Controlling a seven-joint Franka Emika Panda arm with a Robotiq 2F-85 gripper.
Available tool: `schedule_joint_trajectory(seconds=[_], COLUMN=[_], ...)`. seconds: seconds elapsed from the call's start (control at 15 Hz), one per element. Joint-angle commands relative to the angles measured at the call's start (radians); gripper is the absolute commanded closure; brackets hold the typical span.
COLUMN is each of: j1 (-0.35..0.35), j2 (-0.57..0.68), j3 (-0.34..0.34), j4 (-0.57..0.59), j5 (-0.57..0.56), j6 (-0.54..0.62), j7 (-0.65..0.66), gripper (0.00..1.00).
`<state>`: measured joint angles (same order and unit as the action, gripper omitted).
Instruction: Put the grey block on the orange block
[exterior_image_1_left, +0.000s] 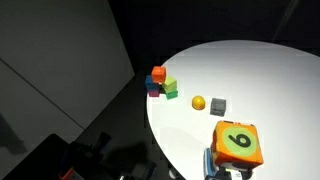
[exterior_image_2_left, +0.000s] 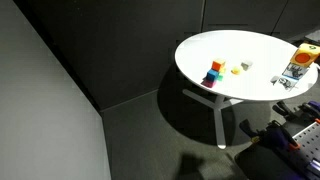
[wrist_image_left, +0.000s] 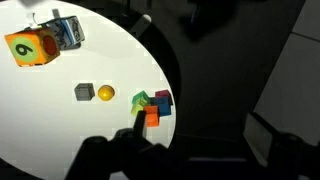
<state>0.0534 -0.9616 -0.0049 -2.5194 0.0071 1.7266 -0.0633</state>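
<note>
The grey block (wrist_image_left: 84, 92) lies on the white round table (wrist_image_left: 60, 130), next to a yellow ball (wrist_image_left: 106, 93); it shows in both exterior views (exterior_image_1_left: 218, 105) (exterior_image_2_left: 247, 65). The orange block (wrist_image_left: 152, 117) sits in a small cluster of coloured cubes near the table's edge and shows in both exterior views (exterior_image_1_left: 158, 74) (exterior_image_2_left: 217, 66). My gripper (wrist_image_left: 198, 135) is a dark silhouette at the bottom of the wrist view. It hangs high above and off the table's edge, its fingers are apart, and nothing is between them.
A large orange die with a green "6" face (exterior_image_1_left: 238, 143) stands near the table's rim, with a blue and white object (wrist_image_left: 65, 32) beside it. Green (wrist_image_left: 140, 100), blue and purple cubes adjoin the orange block. Dark floor and walls surround the table.
</note>
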Motion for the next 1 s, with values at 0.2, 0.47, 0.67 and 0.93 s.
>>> schedule_joint_trajectory(seconds=[0.2,0.47,0.67,0.93], j1=[-0.003,-0.013,-0.026,-0.041], j2=[0.001,0.031,0.079,0.152], j3=[0.002,0.001,-0.005,-0.009], j4=[0.002,0.017,0.035,0.056], j5=[0.002,-0.003,-0.004,0.001], j6=[-0.001,0.016,0.036,0.098], j7=[-0.002,0.009,0.016,0.019], gripper=[0.0,0.0,0.0,0.0])
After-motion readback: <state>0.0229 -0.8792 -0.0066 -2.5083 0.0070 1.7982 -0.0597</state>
